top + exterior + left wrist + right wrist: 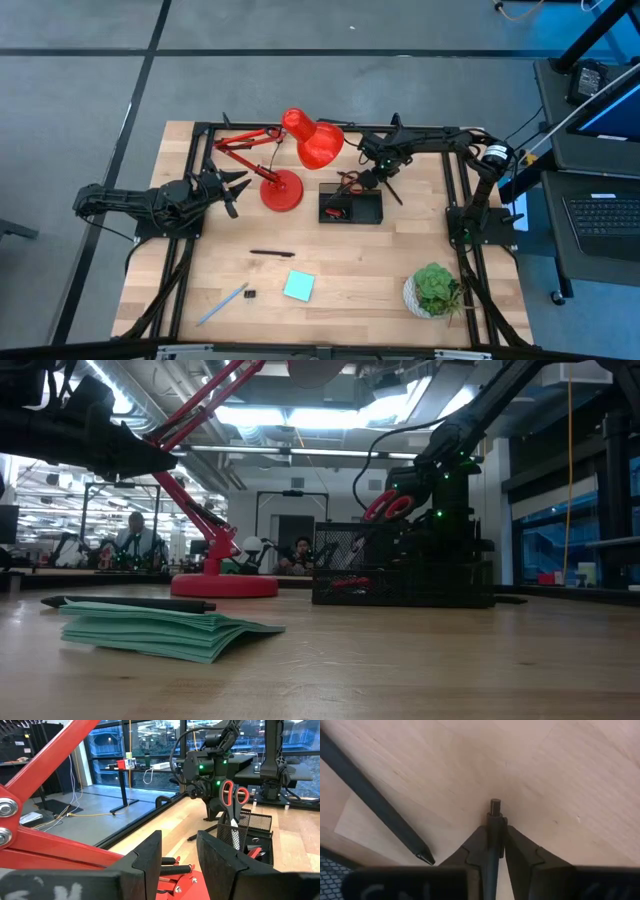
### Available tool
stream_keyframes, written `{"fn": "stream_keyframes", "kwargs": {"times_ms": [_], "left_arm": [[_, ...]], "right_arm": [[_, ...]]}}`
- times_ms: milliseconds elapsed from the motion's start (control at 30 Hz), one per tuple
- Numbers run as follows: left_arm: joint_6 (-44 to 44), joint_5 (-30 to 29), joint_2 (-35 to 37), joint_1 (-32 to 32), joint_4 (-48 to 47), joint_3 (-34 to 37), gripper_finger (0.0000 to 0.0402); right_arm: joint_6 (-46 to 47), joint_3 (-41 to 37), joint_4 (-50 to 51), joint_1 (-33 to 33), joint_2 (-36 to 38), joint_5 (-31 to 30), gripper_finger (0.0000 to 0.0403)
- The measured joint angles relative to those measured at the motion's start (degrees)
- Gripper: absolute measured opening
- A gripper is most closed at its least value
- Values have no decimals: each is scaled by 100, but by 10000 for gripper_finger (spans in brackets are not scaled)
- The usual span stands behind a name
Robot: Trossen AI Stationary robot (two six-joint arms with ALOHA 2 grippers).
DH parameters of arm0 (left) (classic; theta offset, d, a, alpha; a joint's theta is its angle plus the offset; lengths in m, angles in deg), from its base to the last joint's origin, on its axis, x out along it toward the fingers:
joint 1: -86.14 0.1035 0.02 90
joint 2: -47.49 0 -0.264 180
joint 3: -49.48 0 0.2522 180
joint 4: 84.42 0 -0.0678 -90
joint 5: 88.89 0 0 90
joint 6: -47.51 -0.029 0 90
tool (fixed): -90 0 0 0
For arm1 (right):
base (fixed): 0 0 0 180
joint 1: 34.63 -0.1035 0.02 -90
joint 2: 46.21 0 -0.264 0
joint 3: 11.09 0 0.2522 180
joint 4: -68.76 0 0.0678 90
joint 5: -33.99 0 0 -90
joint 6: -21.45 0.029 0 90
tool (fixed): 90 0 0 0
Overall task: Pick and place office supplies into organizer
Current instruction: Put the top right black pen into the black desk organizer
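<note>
Right tool (495,851) sits at the far side of the light wooden table (350,270), just right of the small black mesh organizer tray (362,209). Its two dark fingers are clenched on a thin black pen (494,815), gripped near one end, the stub poking out beyond the tips. A second black pen (372,800) lies flat on the wood close by.

Pen looks light, stiff and smooth; it could pivot or slip in a narrow pinch. A hold nearer the middle would likely steady it.

Red-handled scissors (233,800) stand upright in the organizer.

Left tool (177,865) hangs over the left edge by the red desk lamp (300,150), fingers apart, nothing between them.

Near the front edge: a teal square sticky-note pad (298,287), a light-blue pen (222,304), another black pen (271,254), a tiny black clip (249,295).

Beyond the table: open office, bright ceiling lights, people seated at desks.
</note>
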Motion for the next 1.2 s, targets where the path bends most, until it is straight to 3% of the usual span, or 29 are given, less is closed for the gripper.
{"fn": "stream_keyframes", "kwargs": {"times_ms": [433, 1200], "left_arm": [[1, 1, 0, 2, 0, 1, 118], [0, 2, 0, 0, 0, 0, 118]], "right_arm": [[-333, 0, 15, -9, 14, -233, 54], [-762, 233, 45, -92, 792, -316, 54]]}}
